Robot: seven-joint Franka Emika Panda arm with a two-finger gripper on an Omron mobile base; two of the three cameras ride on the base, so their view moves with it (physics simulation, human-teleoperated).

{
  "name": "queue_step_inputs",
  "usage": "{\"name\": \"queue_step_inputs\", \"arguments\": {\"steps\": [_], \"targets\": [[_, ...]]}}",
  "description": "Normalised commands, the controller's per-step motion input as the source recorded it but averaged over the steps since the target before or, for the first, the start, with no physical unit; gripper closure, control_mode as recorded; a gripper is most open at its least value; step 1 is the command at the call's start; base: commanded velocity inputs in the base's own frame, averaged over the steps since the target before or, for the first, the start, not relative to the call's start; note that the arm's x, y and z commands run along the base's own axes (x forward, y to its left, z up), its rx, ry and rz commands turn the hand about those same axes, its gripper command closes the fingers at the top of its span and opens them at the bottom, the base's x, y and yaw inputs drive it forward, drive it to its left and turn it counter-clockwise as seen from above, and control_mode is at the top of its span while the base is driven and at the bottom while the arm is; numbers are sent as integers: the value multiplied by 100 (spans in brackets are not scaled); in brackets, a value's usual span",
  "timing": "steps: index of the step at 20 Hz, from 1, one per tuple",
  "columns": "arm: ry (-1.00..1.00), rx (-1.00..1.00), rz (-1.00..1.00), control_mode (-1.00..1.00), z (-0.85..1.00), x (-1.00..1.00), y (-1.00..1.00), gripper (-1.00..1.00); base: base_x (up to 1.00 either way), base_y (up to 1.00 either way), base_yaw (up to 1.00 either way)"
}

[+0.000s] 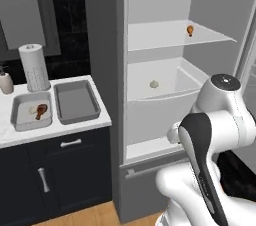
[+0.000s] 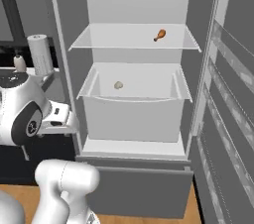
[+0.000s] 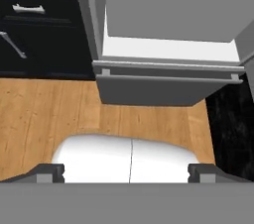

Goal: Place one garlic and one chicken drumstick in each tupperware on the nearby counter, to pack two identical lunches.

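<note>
The counter (image 1: 95, 112) lay at nine o'clock of the open fridge (image 1: 150, 135). On it, the left tray (image 1: 20, 115) held a drumstick (image 1: 41, 111) and a pale garlic (image 1: 33, 110); the right tray (image 1: 76, 101) sat just beside it. From the right, another drumstick (image 2: 159, 35) lay on the upper shelf (image 2: 129, 39), another garlic (image 2: 118, 85) in the drawer (image 2: 131, 111). From the hand, the tool (image 3: 127, 173) hung spread wide over wooden floor (image 3: 44, 119), holding nothing.

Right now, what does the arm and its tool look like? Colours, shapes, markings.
The arm is glossy white with rounded, bulbous links, a dark grey band down one link and a round dark-ringed cap on a joint. The tool has two small, blocky dark grey fingertips. No cables or lettering show.
</note>
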Motion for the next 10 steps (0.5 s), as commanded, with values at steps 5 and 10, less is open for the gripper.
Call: {"name": "queue_step_inputs", "arguments": {"steps": [5, 10], "targets": [[0, 0, 0, 100, 0, 0, 0, -100, 57, -22, 0], [0, 0, 0, 100, 0, 0, 0, -100, 61, -40, 0]]}}
